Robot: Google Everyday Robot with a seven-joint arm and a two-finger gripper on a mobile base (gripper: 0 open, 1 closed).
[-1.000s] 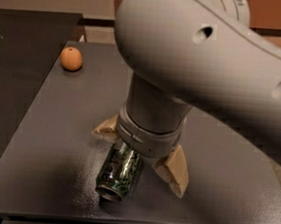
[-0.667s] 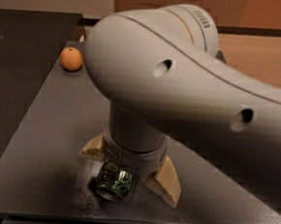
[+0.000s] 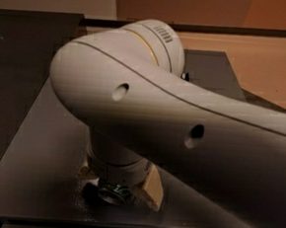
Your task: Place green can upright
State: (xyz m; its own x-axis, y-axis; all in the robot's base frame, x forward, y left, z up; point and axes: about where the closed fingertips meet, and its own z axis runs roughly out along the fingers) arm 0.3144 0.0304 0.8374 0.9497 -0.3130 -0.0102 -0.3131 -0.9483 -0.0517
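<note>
The green can (image 3: 113,193) lies on its side on the dark table (image 3: 39,177) near the front edge. Only its silver end and a bit of its green body show under the wrist. My gripper (image 3: 115,182) points down over it, with one tan finger (image 3: 149,188) to the can's right and the other finger (image 3: 85,171) to its left. The jaws are still mostly open around the can. The big white arm (image 3: 149,101) hides the rest of the can.
The white arm fills the middle and right of the view and hides much of the table behind it. The table's front edge (image 3: 124,227) runs just below the can. A dark surface (image 3: 19,52) lies at the left, and an orange-brown floor (image 3: 266,61) at the back right.
The arm has swung lower and across the view, now covering the orange. The gripper has come down over the can and its fingers have begun to close around it.
</note>
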